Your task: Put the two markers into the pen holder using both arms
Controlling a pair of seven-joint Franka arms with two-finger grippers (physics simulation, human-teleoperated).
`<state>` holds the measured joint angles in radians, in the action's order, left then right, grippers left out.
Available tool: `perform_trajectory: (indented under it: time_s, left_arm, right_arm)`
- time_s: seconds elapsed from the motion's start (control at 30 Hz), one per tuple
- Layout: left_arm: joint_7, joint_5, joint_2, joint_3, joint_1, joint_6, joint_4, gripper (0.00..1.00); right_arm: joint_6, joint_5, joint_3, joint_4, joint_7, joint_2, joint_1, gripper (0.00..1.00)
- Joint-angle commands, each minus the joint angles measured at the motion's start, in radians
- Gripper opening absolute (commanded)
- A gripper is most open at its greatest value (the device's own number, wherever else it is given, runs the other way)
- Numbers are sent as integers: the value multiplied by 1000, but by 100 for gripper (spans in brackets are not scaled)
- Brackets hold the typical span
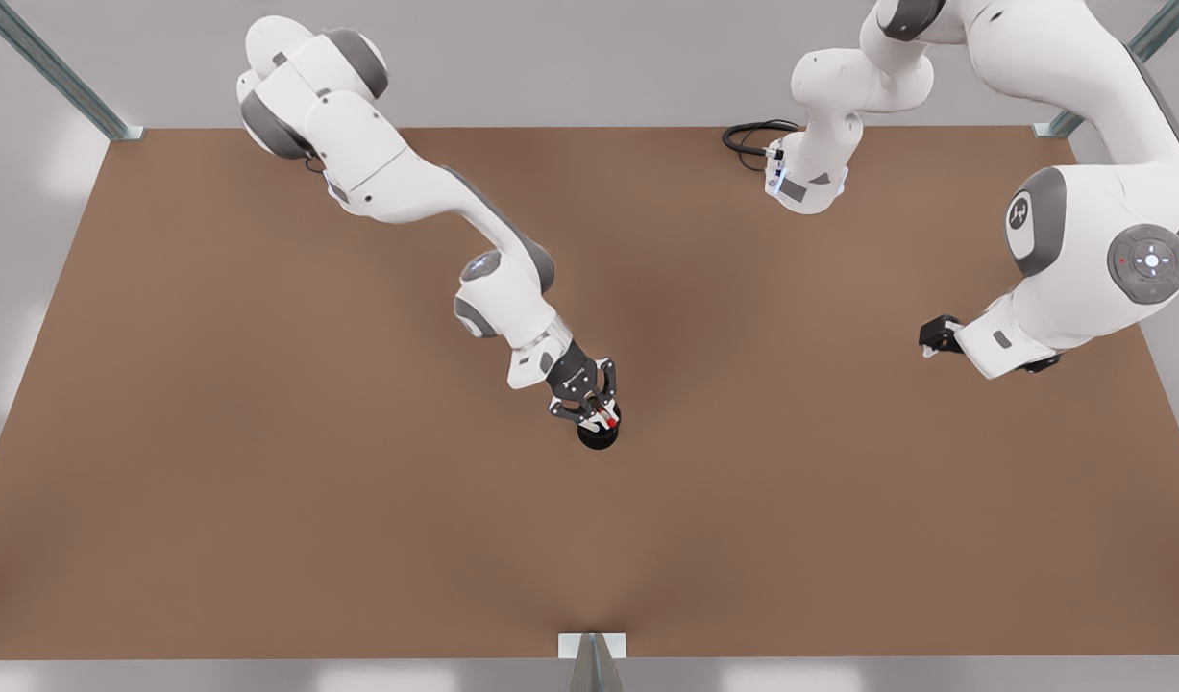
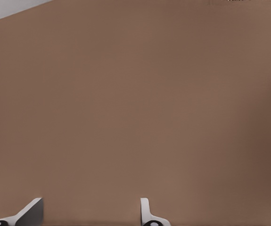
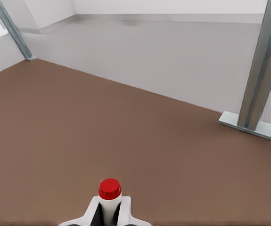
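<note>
Holding right gripper (image 1: 597, 411) directly over pen holder (image 1: 599, 440), near the middle of the table (image 1: 262, 481); pinching red-capped marker (image 3: 110, 195) between white fingertips (image 3: 90, 213); showing red end projecting just past those tips, toward the holder's mouth.

Judging the marker's long axis as running along the fingers and tilted, not plumb; judging the drop as depending on that red end sitting inside the rim, which is hidden under the gripper.

Waiting with left gripper (image 1: 938, 336) near the table edge at the front view's right, well apart from the holder; keeping fingers spread with nothing between them (image 2: 90, 212); making the right arm plainly the nearer one.

Counting one marker, one pen holder, two arms.
</note>
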<state>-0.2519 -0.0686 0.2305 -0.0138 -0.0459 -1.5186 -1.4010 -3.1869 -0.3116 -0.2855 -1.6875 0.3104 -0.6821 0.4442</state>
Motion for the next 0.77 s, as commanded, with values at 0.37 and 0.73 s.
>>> perform_trajectory:
  time_s: [0.37,0.73]
  left_arm:
    - [72,79,-74,-2,54,15,-13,100]
    - [74,55,-77,3,14,23,-1,100]
  right_arm:
    - [1151,221,-21,45,76,516,-435,100]
    - [1569,305,328,230,-333,478,-314,100]
